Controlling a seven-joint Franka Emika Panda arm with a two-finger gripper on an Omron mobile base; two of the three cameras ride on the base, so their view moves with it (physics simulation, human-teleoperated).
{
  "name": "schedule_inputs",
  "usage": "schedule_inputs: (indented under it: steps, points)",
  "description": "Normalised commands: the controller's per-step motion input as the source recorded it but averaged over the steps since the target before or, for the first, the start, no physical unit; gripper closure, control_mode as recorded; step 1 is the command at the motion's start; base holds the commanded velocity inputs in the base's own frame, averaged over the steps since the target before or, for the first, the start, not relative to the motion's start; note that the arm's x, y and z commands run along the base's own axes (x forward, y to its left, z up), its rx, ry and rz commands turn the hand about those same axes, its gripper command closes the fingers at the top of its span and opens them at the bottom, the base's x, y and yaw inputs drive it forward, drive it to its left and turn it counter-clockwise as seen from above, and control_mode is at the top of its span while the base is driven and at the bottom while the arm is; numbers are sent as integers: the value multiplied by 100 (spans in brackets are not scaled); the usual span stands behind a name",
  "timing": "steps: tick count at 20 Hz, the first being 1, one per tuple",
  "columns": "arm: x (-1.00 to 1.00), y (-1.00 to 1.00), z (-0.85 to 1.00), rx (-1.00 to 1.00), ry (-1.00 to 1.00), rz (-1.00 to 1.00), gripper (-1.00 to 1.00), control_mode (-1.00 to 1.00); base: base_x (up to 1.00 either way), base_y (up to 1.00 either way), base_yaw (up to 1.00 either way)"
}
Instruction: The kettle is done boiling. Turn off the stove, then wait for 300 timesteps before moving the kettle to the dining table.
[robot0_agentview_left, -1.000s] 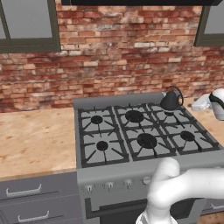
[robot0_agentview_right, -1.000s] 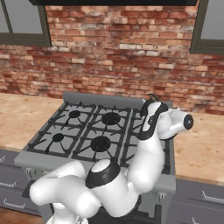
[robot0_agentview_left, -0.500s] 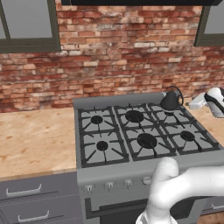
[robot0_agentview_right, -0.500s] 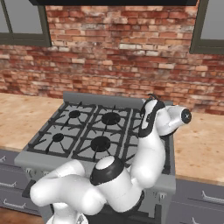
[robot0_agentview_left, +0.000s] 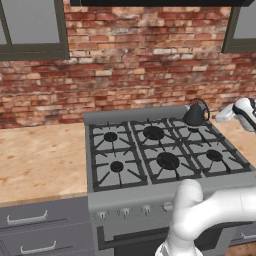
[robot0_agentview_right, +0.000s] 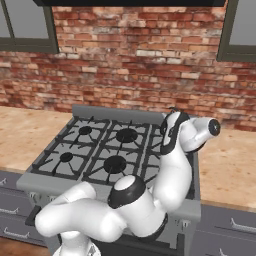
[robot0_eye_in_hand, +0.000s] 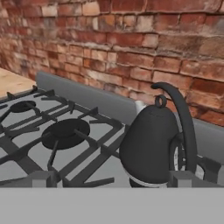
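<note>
Pincer (robot0_agentview_left: 222, 116) sits at the arm's end by the right edge of the left base view, pointing left toward the kettle (robot0_agentview_left: 194, 114); its tips are too small there and hidden behind the wrist in the right base view, so can't tell how far open it is. Nothing seen in its grip. From the hand cam, the kettle (robot0_eye_in_hand: 153, 146) looms close, right of centre, dark and rounded w/ its thin arched handle up over the lid; short spout can't be made out.

Kettle stands upright on the back-right burner of the stove (robot0_agentview_left: 165, 195), near the raised back rail, just left of the pincer but apart from it. In the right base view the arm's wrist covers most of the kettle; only the top of its handle peeks above.

Stove's black grates run in two rows of three, small knobs along the front. Wood-look counter (robot0_agentview_left: 42, 157) flanks the stove on both sides; red brick wall (robot0_agentview_left: 140, 65) behind; grey drawers (robot0_agentview_left: 30, 220) below the counter.
</note>
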Motion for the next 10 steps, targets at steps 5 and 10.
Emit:
schedule_inputs:
  steps: [5, 10]
  points:
    - [5, 0, -1, 0, 0, 0, -100, -100, 0, 0, 0]
    - [24, 0, -8, -1, 0, 0, -100, -100, 0, 0, 0]
